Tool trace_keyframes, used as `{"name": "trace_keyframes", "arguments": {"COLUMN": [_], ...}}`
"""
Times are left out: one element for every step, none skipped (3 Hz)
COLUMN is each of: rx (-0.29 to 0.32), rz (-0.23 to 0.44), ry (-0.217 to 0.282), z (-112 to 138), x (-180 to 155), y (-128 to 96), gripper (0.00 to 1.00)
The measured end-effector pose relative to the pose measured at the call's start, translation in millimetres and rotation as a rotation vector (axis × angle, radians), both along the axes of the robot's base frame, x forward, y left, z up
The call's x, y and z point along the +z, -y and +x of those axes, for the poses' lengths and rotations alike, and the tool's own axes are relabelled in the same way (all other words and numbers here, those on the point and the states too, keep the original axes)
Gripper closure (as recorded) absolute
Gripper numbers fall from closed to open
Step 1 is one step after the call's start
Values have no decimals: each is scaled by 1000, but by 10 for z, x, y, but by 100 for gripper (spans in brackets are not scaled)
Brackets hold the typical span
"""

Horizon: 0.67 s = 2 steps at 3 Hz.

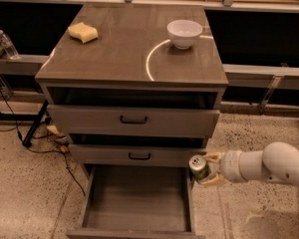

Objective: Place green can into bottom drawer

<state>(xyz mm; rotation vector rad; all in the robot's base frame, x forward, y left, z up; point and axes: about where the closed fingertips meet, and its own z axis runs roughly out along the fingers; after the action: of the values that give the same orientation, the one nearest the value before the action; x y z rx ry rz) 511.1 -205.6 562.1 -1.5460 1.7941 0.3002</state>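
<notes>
The gripper (207, 170) is low on the right and holds the green can (199, 168) between its two fingers. The can is up in the air, tipped a little, just by the right side of the bottom drawer (134, 203), which is pulled out. A white bowl (184, 33) and a yellow sponge (83, 32) sit on the cabinet top (124, 59)

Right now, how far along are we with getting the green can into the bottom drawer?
Done: the bottom drawer stands pulled open, and the gripper is shut on the green can. In hand: the can hangs by the drawer's right edge, not over its interior. Left: carry it over the interior, lower it, release.
</notes>
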Motion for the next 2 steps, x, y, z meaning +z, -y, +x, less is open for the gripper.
{"name": "trace_keyframes", "arguments": {"rx": [33,36], "rz": [20,94], "ry": [25,-14], "z": [100,231], "x": [-845,-1917], "y": [47,-7], "gripper": [100,100]}}
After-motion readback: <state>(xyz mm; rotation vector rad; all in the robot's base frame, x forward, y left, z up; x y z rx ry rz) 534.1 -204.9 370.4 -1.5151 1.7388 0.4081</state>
